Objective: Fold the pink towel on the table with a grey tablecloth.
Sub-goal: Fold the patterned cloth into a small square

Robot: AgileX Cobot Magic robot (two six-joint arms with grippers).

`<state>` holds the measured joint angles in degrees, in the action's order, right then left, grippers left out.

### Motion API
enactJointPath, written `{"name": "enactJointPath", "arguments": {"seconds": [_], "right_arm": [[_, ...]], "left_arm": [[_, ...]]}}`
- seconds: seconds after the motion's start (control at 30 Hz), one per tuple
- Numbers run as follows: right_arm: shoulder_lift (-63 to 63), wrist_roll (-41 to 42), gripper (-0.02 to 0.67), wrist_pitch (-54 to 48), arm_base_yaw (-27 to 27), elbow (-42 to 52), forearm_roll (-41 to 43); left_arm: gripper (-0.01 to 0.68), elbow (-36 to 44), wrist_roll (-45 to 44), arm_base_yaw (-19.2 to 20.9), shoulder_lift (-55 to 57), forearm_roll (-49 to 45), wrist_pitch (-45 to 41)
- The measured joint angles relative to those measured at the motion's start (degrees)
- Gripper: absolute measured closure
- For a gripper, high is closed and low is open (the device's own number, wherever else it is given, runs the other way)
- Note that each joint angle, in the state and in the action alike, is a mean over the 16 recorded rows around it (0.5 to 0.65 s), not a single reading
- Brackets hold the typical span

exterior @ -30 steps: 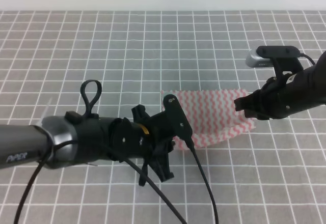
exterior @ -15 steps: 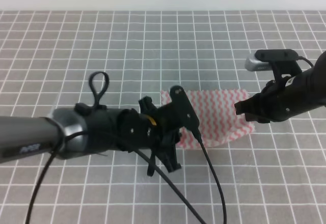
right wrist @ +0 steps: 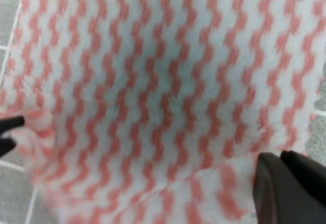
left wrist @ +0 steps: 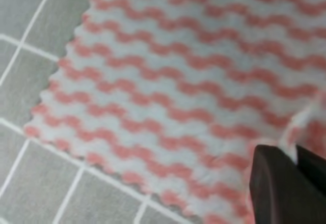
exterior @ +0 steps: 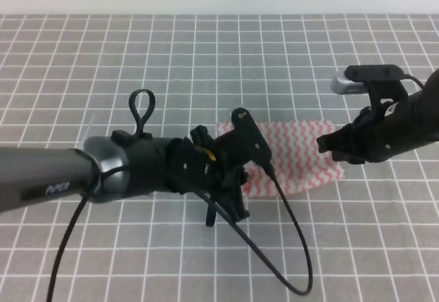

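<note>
Between our two grippers, the pink towel lies on the grey desk.
We should carry both pinched edges evenly so the fold lands square: left gripper nipped shut on cloth, right gripper likewise clamped on its edge.

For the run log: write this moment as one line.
stage: fold under way | left gripper: shut on pink towel | right gripper: shut on pink towel | towel: partly lifted off grey tablecloth
</note>
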<state>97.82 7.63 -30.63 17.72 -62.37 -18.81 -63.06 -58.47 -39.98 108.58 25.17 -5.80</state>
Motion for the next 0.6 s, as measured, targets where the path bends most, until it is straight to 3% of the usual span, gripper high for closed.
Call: {"name": "enactJointPath", "arguments": {"seconds": [0.6], "right_arm": [[2.1, -0.2, 0.665, 3.8, 0.0, 0.0, 0.1]], "left_arm": [[0.675, -5.3, 0.5, 1.5, 3.7, 0.0, -0.5]]}}
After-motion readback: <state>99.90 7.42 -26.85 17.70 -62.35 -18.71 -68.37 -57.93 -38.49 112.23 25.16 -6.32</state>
